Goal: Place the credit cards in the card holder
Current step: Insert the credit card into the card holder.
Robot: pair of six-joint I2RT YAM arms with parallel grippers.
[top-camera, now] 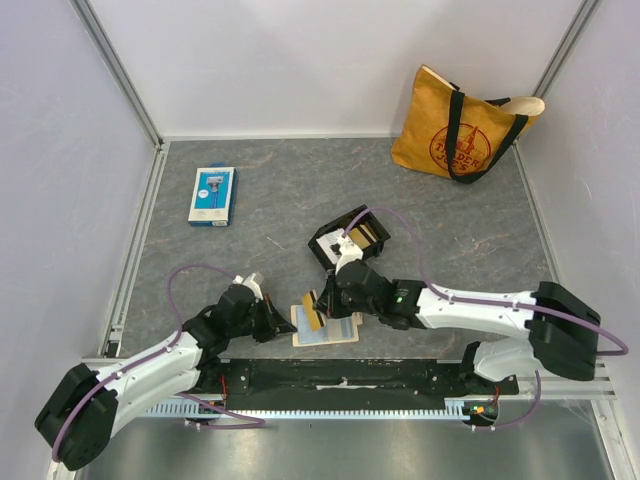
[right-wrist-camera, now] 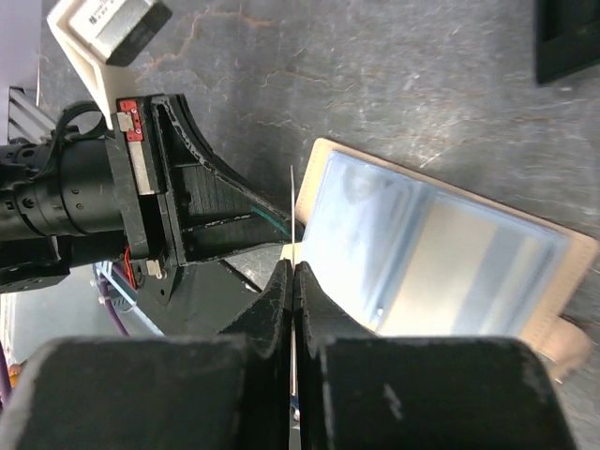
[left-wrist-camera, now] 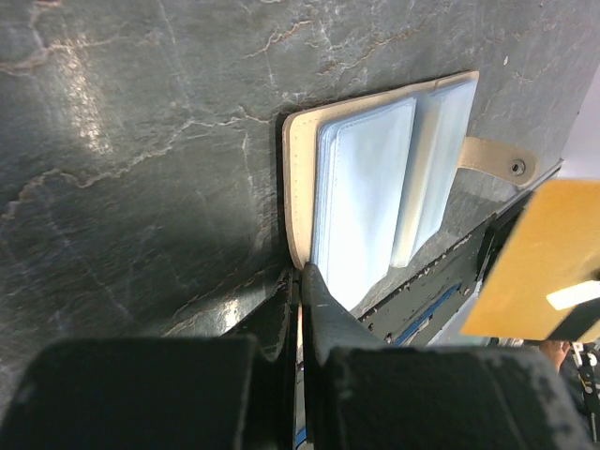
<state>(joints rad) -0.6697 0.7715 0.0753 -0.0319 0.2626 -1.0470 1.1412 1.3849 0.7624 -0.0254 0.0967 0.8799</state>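
Note:
The tan card holder (top-camera: 335,330) lies open near the table's front edge, its pale blue plastic sleeves (left-wrist-camera: 361,197) facing up. My left gripper (top-camera: 283,325) is shut on the holder's left cover edge (left-wrist-camera: 298,187). My right gripper (top-camera: 320,303) is shut on a gold credit card (top-camera: 313,318), held on edge just above the holder's left side. That card shows as a gold slab (left-wrist-camera: 539,262) in the left wrist view and as a thin line (right-wrist-camera: 292,211) in the right wrist view. More credit cards (top-camera: 362,236) stand in a small black tray (top-camera: 328,250) behind.
A blue-and-white retail package (top-camera: 211,195) lies at the back left. An orange tote bag (top-camera: 465,125) leans in the back right corner. The metal rail (top-camera: 330,380) with the arm bases runs just in front of the holder.

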